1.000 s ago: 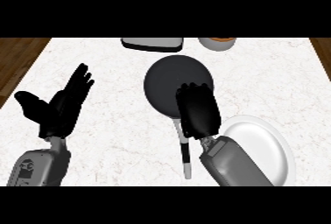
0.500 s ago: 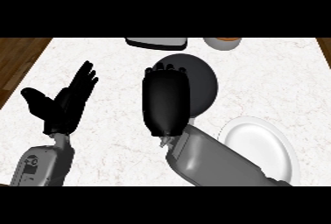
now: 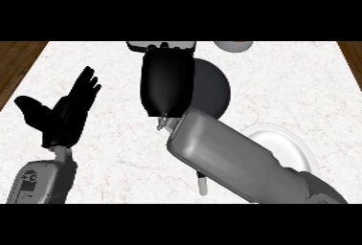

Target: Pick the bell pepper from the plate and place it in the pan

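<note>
My right hand (image 3: 168, 81) is raised high and close to the view, its back toward me. It covers the left part of the dark round pan (image 3: 213, 91). The grey right forearm (image 3: 226, 158) crosses the pan's handle (image 3: 203, 184), of which only the tip shows. The white plate (image 3: 286, 143) lies to the right of the forearm, and the part that shows has nothing on it. No bell pepper appears anywhere; whatever is under the right hand is hidden. My left hand (image 3: 60, 117) rests open at the left, fingers up.
A pale flat object (image 3: 140, 45) sits at the counter's far edge behind the right hand. A pale bowl (image 3: 234, 45) stands at the far right. Wooden floor (image 3: 17, 62) borders the white marble counter (image 3: 113, 153) on both sides.
My right hand has lifted and moved forward and left, from over the pan's right part to over its left part, coming closer to the view. The left hand has stayed put.
</note>
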